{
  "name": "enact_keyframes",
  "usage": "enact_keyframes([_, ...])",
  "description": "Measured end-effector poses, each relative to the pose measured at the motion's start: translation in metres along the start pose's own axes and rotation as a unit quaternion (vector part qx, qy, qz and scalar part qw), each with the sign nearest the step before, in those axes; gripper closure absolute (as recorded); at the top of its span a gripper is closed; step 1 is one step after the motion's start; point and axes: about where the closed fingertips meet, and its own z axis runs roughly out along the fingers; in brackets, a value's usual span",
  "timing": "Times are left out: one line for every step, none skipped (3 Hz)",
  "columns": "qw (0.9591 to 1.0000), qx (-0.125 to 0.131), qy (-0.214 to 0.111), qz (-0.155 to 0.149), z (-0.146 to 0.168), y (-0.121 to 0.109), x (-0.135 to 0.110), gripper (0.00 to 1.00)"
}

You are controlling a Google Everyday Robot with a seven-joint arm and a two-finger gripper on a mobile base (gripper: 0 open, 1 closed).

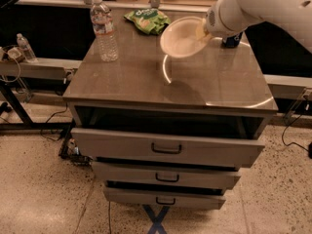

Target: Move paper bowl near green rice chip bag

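Observation:
The paper bowl [181, 38] is off-white and tilted on its side, held above the cabinet top [136, 77], with its shadow below it on the surface. My gripper [202, 31] is shut on the bowl's right rim, at the end of the white arm that comes in from the upper right. The green rice chip bag [146, 19] lies at the back of the top, just left of and behind the bowl, apart from it.
A clear water bottle [104, 29] stands at the back left of the top. A blue can [231, 40] stands at the back right, partly hidden by the arm. Three drawers [165, 149] stick out below the front edge. A second bottle [24, 48] stands on the left bench.

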Motion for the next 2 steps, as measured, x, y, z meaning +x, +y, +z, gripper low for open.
enact_keyframes([0.9964,0.007,-0.032,0.079,0.018,-0.007,-0.029,1.0])
enact_keyframes([0.9888,0.023,-0.042,0.142,0.044,-0.014,-0.047,1.0])
